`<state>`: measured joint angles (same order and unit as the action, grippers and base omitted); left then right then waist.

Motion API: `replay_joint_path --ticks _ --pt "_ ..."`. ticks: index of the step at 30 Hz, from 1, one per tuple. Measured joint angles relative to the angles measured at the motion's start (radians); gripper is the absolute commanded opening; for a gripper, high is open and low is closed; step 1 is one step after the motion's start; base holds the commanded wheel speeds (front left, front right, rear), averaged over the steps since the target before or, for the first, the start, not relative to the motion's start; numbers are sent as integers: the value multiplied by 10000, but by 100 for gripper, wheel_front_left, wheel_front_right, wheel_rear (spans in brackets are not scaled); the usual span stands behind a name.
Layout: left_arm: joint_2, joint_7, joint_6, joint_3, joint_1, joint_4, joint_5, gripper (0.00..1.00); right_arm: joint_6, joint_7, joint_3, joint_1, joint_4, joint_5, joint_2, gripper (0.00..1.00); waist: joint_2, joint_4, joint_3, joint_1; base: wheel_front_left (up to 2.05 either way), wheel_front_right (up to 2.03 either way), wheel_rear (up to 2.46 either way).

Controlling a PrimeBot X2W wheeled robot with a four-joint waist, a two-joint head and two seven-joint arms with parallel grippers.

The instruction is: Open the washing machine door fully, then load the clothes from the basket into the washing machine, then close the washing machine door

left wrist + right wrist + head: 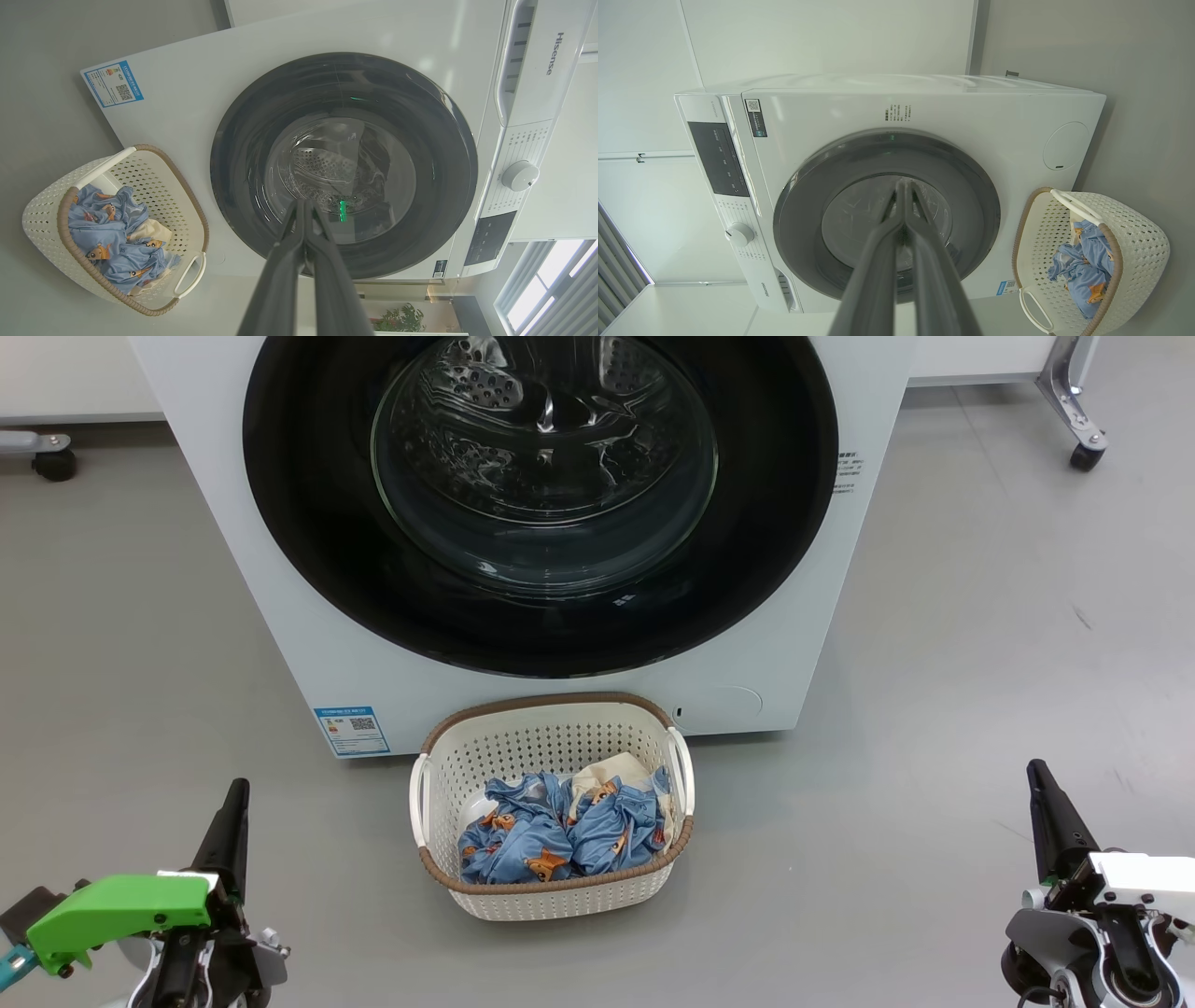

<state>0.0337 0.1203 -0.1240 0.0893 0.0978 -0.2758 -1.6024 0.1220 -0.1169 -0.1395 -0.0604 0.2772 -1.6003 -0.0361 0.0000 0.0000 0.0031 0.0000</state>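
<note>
The round, black-rimmed glass washing machine door (308,523) is closed on the white washing machine (317,653). Just before it on the grey floor (934,709) stands the cream perforated plastic basket (560,901) holding light blue clothes (551,835). The left jaws and right jaws are pressed together, empty.

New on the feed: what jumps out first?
The washing machine door, a glossy black ring round glass, sits shut on the washing machine at top centre. On the floor before it stands the basket of blue clothes. The left pincer and right pincer rest shut at the lower corners.
</note>
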Motion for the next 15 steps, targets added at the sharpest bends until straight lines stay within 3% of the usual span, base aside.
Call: replay_joint_path --ticks 15 --pt "0 -29 0 0 0 0 0 0 0 0 2 0 0 0 0 0 0 0 0 0 0 0 0"
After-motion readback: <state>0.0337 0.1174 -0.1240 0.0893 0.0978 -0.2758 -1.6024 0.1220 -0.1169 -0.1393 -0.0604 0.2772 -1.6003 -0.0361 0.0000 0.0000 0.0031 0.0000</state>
